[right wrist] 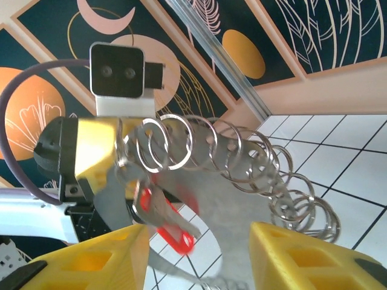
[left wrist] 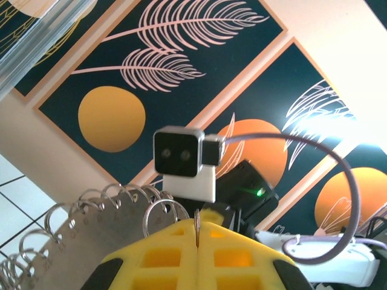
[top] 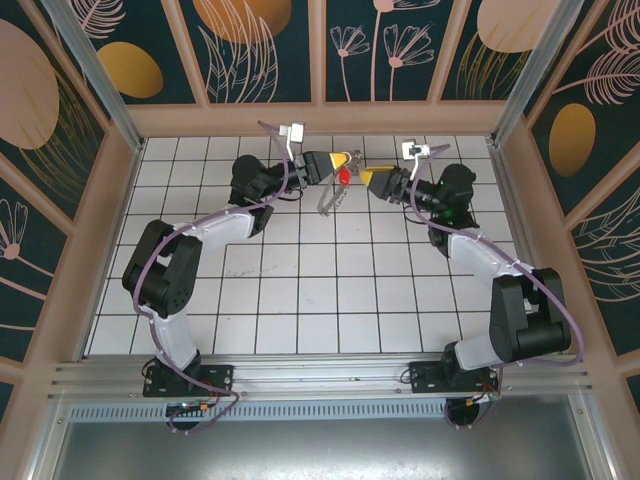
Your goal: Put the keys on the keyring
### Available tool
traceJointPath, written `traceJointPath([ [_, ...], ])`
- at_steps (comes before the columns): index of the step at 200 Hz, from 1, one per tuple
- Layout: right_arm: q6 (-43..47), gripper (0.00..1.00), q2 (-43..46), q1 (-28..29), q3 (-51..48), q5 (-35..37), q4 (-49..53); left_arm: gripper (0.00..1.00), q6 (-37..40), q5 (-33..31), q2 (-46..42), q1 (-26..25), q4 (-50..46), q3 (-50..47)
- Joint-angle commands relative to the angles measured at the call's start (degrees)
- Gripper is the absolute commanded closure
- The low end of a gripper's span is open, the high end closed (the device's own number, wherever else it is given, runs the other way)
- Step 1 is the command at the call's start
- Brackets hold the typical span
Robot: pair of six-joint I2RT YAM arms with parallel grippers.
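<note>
Your left fingers [left wrist: 163, 257] are clamped together on the keyring [right wrist: 239, 208], held above the tabletop [top: 300, 300] toward 12 o'clock in the top view. Your right fingers [right wrist: 314, 260] stand apart. The red key [right wrist: 172, 232] hangs between them, nearer the 9 o'clock finger.

Left gripper [left wrist: 197, 232] has its yellow fingers [left wrist: 163, 254] pressed together, with a thin metal edge pinched in the seam. The keyring [left wrist: 91, 225] fans out to the left of the fingers, its small rings [left wrist: 162, 212] fringing the rim. The other arm's wrist camera [left wrist: 179, 153] is just ahead of the tips, facing back. A purple cable [left wrist: 340, 166] arcs off to the right.
</note>
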State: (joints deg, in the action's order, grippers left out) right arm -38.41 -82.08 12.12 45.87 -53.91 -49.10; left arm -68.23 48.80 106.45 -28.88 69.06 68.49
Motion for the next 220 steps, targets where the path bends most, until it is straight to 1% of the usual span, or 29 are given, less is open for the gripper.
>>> traceJointPath([
  [1, -2.2, 0.52, 2.4, 0.8, -2.2, 0.8, -11.9, 1.00, -3.1, -1.5, -0.1, 0.1, 6.0, 2.1],
  [20, -2.7, 0.51, 2.1, 1.7, -2.5, 1.0, -14.1, 1.00, -4.2, -2.2, -0.2, 0.1, 6.6, 1.8],
  [46, -2.1, 0.48, 1.4, 3.3, -1.8, 1.8, -14.3, 1.00, -5.2, -3.4, -0.2, 0.1, 6.6, 1.3],
  [95, -0.9, 0.48, -1.1, 5.8, 1.1, 3.5, -12.5, 1.00, -6.5, -5.5, -0.8, -0.2, 6.5, 0.3],
  [139, -0.7, 0.48, -3.3, 6.3, 4.0, 4.2, -11.6, 1.00, -6.6, -5.9, -0.9, -0.2, 6.3, 0.1],
  [193, -0.2, 0.51, -4.7, 7.6, 6.3, 4.4, -9.7, 1.00, -6.6, -8.0, -1.0, -0.3, 5.6, -0.6],
  [220, 0.9, 0.56, -5.3, 8.8, 6.9, 4.9, -7.9, 1.00, -6.5, -9.4, -1.4, -0.4, 5.5, -1.3],
])
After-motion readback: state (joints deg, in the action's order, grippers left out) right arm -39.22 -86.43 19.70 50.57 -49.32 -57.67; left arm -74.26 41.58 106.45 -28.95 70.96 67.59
